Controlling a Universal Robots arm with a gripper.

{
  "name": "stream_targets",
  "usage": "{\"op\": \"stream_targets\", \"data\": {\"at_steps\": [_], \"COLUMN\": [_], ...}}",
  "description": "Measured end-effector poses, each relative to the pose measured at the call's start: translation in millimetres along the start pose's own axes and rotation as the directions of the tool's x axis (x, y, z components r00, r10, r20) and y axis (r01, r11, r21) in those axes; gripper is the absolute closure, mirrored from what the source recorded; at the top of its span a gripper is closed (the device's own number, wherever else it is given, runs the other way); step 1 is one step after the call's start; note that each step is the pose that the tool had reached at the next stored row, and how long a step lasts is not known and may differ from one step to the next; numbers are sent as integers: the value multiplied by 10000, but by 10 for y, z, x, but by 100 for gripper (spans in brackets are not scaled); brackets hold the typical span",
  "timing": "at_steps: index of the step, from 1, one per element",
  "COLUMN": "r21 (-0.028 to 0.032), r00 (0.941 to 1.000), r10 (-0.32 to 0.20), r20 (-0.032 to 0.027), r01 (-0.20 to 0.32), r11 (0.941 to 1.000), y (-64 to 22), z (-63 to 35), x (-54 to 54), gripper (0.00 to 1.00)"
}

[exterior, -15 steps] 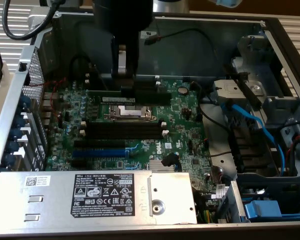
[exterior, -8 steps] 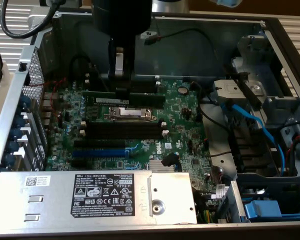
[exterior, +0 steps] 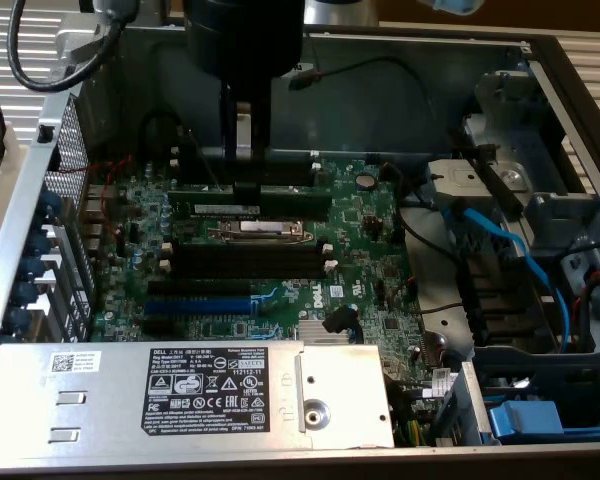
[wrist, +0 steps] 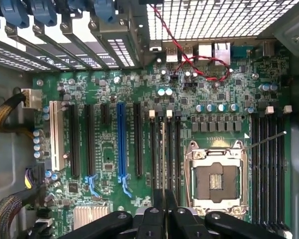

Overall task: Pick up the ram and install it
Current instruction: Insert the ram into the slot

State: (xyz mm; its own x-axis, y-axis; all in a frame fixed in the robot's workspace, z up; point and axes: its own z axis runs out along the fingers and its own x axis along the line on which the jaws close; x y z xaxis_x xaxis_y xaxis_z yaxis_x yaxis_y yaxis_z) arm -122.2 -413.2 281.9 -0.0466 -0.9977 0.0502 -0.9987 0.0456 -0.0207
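The ram (exterior: 280,198) is a long dark stick with a white label, held level above the motherboard (exterior: 370,240). My gripper (exterior: 245,185) comes down from above and is shut on the stick's top edge near its middle. In the wrist view the ram (wrist: 163,159) shows edge-on as a thin line running out from my gripper (wrist: 164,211). It hangs along the black memory slots (wrist: 169,149) with white end clips, between the CPU socket (wrist: 217,174) and the expansion slots. Whether it touches a slot I cannot tell.
The open computer case holds a silver power supply (exterior: 220,395) at the front, blue cables (exterior: 510,250) and drive bays on the exterior view's right, and a vented rear wall (exterior: 65,200) on its left. A blue expansion slot (wrist: 120,142) and more memory slots (wrist: 269,164) flank the socket.
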Motion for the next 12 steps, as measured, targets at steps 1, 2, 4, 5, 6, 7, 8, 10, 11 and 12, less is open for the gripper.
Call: {"op": "stream_targets", "data": {"at_steps": [1, 2, 4, 5, 6, 7, 8, 10, 11, 12], "r21": [1, 0, 1, 2, 2, 3, 4, 6, 5, 4], "r00": [10000, 10000, 10000, 10000, 10000, 10000, 10000, 10000, 10000, 9999], "r10": [1, 1, -3, -5, -7, -13, -21, -64, -95, -126], "r20": [0, -2, 0, 2, 1, 0, 1, 1, 0, -3], "r01": [-1, -1, 3, 5, 7, 13, 21, 64, 95, 126], "r11": [10000, 10000, 10000, 10000, 10000, 10000, 10000, 10000, 10000, 9999], "y": [-3, -12, -48, -49, -49, -49, -49, -49, -48, -48], "z": [14, 20, 34, 43, 52, 62, 75, 105, 119, 131], "x": [-1, -2, -5, -5, -6, -4, -5, -6, -7, -7], "gripper": [88, 88, 88, 88, 88, 88, 88, 88, 88, 88]}}
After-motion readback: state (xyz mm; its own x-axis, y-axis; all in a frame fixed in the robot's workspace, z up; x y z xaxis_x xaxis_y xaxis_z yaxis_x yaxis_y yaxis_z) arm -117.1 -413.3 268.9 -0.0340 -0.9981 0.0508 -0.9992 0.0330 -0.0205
